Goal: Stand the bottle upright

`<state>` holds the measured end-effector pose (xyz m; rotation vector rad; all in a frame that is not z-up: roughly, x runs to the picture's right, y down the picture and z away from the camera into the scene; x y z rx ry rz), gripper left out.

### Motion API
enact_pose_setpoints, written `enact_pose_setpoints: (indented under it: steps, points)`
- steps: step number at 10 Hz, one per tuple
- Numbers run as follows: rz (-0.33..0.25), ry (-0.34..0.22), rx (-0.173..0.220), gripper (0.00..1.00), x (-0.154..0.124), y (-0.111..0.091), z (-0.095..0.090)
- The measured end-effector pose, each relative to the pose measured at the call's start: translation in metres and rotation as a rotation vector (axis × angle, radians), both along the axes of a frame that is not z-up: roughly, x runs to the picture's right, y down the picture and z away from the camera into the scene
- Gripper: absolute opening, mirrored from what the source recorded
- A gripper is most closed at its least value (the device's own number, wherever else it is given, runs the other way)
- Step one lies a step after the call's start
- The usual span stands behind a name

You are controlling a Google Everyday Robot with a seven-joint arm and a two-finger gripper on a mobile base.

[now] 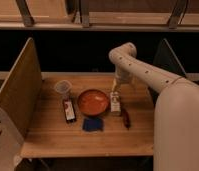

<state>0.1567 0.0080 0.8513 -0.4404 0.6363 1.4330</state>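
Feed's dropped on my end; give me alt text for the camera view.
The gripper hangs just over the small white bottle beside the orange bowl on a wooden table. A clear cup stands at the bowl's other side.

Lab-type robot test station, not a home. Wooden table (53, 135) boxed by 2 upright boards: left panel (20, 85), right panel (165, 62). Gripper (115, 89) hangs over the table's right half.

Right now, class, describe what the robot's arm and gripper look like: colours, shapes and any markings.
The arm is off-white and smooth, built of thick rounded tube segments with a bulging elbow joint; small dark dots run along its side. The gripper, just above the bottle, is small and pale. No cables show.
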Motion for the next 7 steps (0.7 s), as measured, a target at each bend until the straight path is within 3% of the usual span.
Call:
enact_pose_setpoints:
  steps: [4,7]
  points:
    - [0.001,-0.009,0.023,0.7,-0.003,-0.007,0.003]
    - [0.149,-0.003,0.037,0.7,-0.011,-0.004,0.036]
